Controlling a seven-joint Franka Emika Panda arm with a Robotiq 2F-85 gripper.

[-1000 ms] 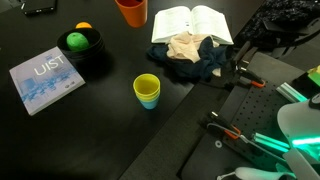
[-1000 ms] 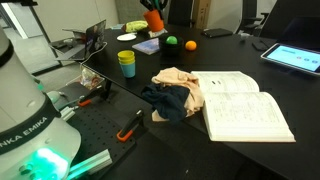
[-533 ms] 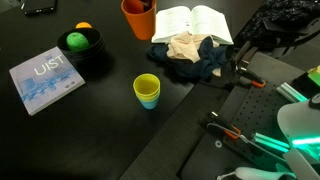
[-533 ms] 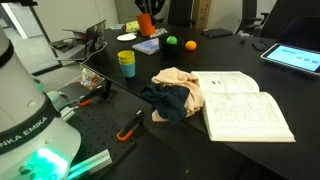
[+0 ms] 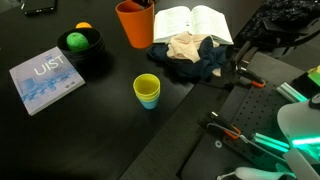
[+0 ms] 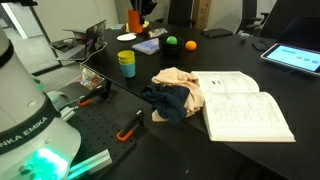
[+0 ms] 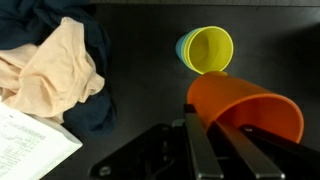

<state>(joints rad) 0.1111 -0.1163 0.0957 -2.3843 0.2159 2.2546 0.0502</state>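
Now orange cup [image 5: 133, 24] nearer stacked cups [image 5: 147, 91].

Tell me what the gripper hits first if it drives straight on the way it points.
The gripper, shut on the orange cup, points down at the black table; it would probably meet bare tabletop first, just short of the yellow cup. Depth is unclear.
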